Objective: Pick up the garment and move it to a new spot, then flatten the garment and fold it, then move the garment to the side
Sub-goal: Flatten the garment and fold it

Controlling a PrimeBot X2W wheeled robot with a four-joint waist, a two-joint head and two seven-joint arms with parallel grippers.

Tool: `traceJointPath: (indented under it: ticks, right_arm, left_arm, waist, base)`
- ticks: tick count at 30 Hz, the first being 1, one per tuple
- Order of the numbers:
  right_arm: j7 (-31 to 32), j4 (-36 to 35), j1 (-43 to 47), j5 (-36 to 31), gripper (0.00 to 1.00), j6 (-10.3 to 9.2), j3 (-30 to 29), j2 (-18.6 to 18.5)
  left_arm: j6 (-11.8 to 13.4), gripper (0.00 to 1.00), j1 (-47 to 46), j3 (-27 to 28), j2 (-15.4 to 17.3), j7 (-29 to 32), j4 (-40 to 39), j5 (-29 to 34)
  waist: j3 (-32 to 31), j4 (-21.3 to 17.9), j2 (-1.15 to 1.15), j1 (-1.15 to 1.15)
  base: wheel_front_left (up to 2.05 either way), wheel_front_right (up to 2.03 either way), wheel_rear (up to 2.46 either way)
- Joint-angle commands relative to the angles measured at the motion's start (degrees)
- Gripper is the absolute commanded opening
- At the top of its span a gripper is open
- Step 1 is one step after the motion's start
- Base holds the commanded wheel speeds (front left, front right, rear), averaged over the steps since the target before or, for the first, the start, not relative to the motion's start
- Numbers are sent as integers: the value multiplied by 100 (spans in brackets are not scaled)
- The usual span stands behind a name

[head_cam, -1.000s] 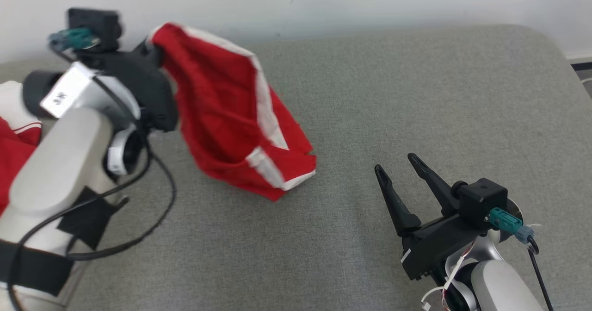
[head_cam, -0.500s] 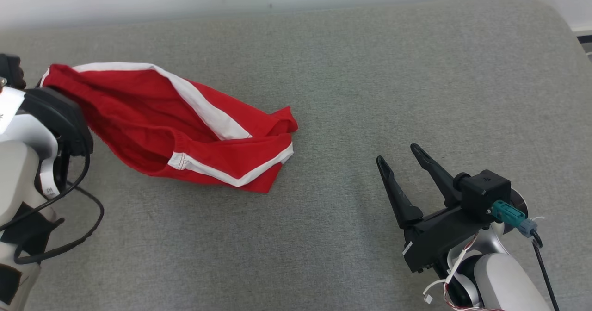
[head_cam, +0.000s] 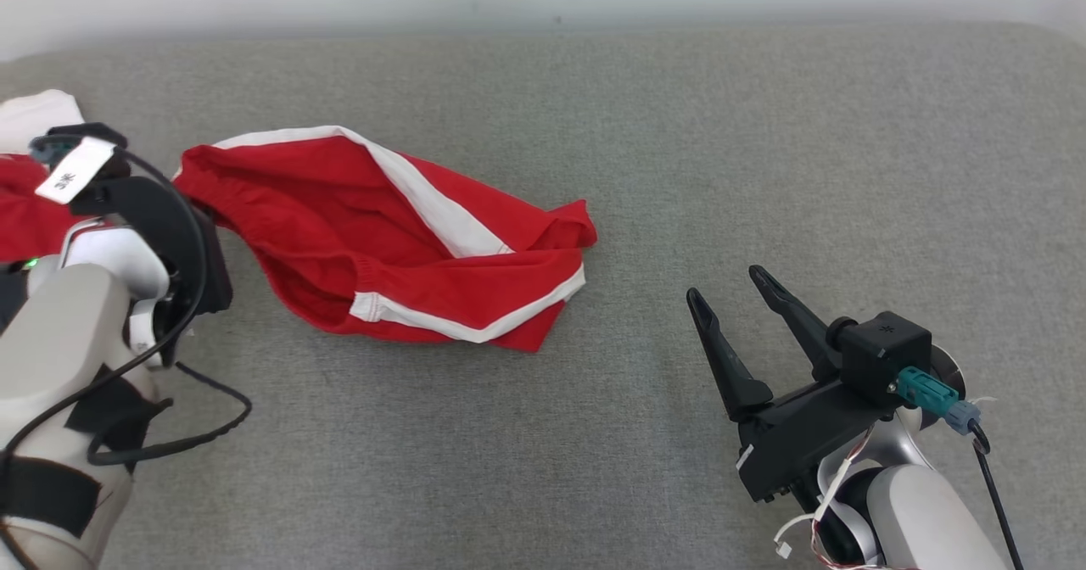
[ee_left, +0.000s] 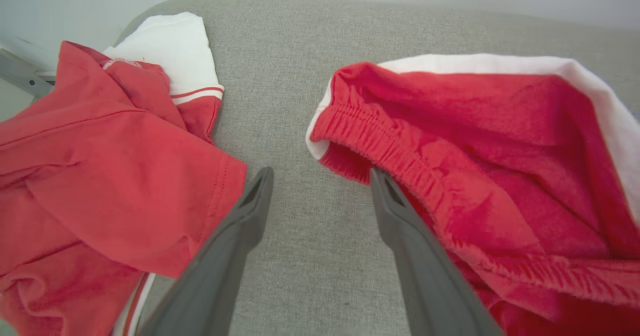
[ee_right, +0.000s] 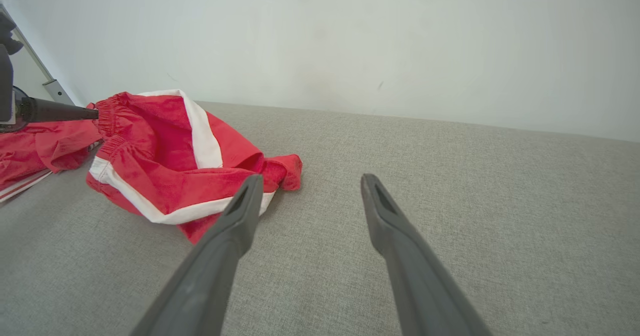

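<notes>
Shorts [head_cam: 399,248], red, white side stripes, elastic waistband: crumpled on the grey fabric surface [head_cam: 679,129], left of centre, waistband end toward the left tool [ee_left: 321,172].

Left tool: spread wide, nothing between its fingers. The left wrist view shows one finger [ee_left: 402,226] at the waistband's edge, possibly touching. In the head view the arm's own wrist hides these fingers.

Right tool [head_cam: 724,283]: spread, empty, well apart from the shorts, over bare fabric.

Red-and-white garment [ee_left: 100,166]: heaped at the surface's left end, near the shorts, clearest in the left wrist view.
</notes>
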Motion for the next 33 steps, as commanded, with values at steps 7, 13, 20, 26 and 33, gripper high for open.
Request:
traceJointPath:
  ticks: [7,13,20,26,33]
  right_arm:
    - [5,59,111,34,100,0,-52,-22]
    - [19,84,154,75,100,0,-53,-22]
    - [-1,98,180,103,100,0,-46,-22]
    - [-6,64,196,97,100,0,-60,-21]
    - [19,55,142,73,100,0,-42,-21]
  left_arm:
    - [-133,100,-88,-99,-303,437,-238,-157]
    - [-282,100,116,-248,-556,961,-860,-317]
    - [-206,100,537,-419,-546,1785,-1634,-464]
    - [60,100,1175,-418,-348,2250,-2734,-706]
    - [354,100,1652,-370,-143,2413,-3390,-792]
  waist:
    - [-286,303,0,0]
    - [-414,424,0,0]
    - [-463,425,0,0]
    - [-455,390,0,0]
    - [-410,316,0,0]
  base:
    - [0,0,0]
    - [0,0,0]
    - [0,0,0]
    - [0,0,0]
    - [0,0,0]
